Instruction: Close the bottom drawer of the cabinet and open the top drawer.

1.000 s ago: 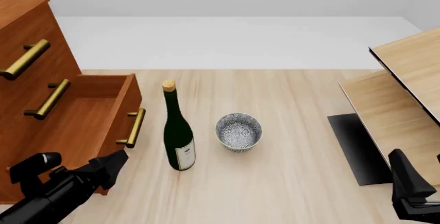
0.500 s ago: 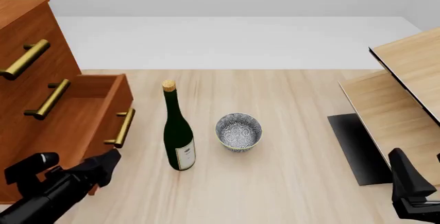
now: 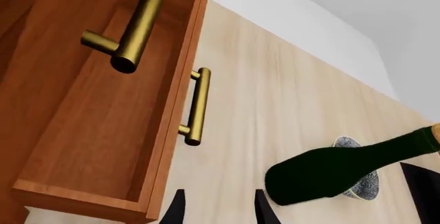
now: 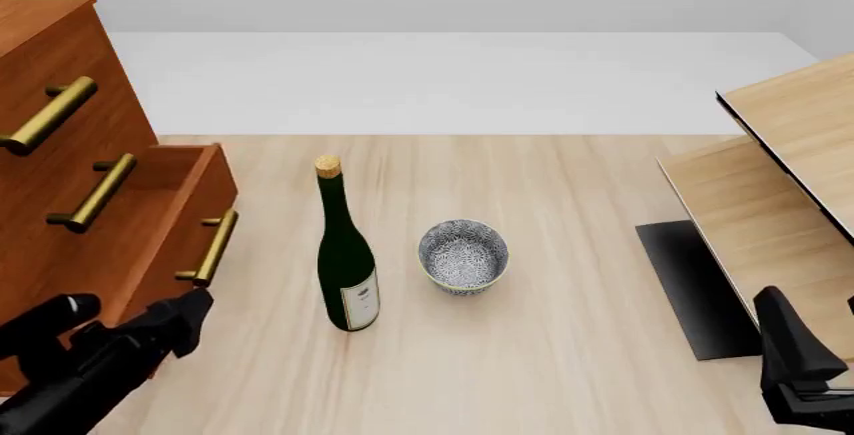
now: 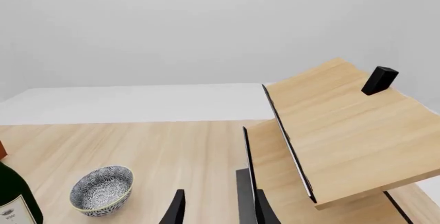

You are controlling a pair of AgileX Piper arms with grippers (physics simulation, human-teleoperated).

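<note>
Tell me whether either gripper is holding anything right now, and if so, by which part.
Nothing is held. The left gripper is open near the bottom drawer, gripping neither it nor its handle. The right gripper is open over the table.

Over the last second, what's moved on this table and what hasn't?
The bottom drawer has slid further into the cabinet but remains partly open. The left hand has followed it leftward, sitting just off the drawer's front; contact is unclear. It grips nothing, and its fingers stand apart. The top drawer, wine bottle, patterned bowl and right hand are unchanged.
</note>
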